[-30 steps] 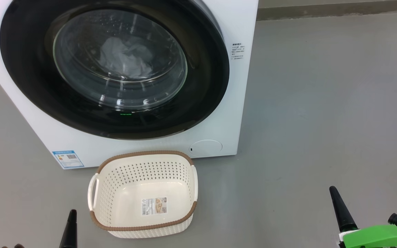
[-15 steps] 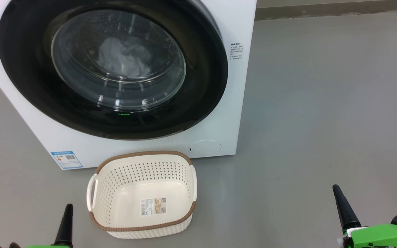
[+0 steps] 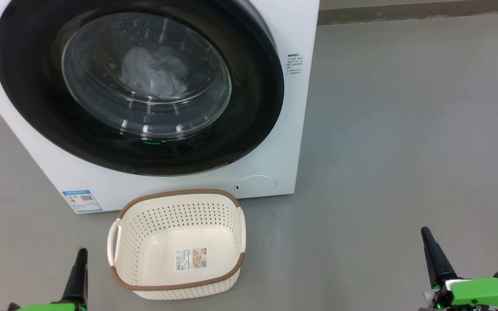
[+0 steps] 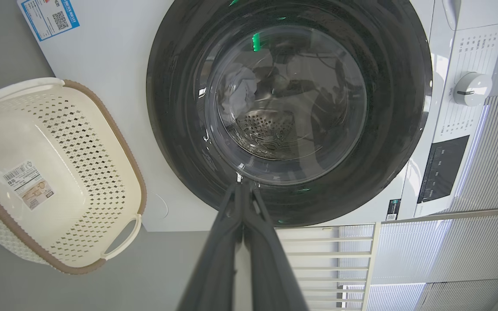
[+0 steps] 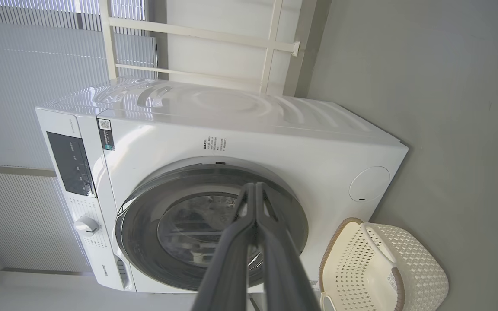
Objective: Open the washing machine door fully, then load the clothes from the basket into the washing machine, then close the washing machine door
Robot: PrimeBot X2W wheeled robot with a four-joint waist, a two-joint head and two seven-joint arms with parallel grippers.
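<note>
Nearest, left hand [image 3: 81,259] and right hand [image 3: 427,237], both clenched, empty. Beyond, empty basket [image 3: 180,192] on floor [image 3: 404,129] just before washing machine [image 3: 283,142]. Farthest, shut door [image 3: 28,99], probably rigid, heavy, slick-rimmed, best caught at rim edge; clothes [image 3: 154,73] behind its glass.

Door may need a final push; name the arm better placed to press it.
Left, likely. The left gripper sits before the washing machine door, beside the basket; the right gripper sits over bare floor beyond the right side of the washing machine. Both are shut.
</note>
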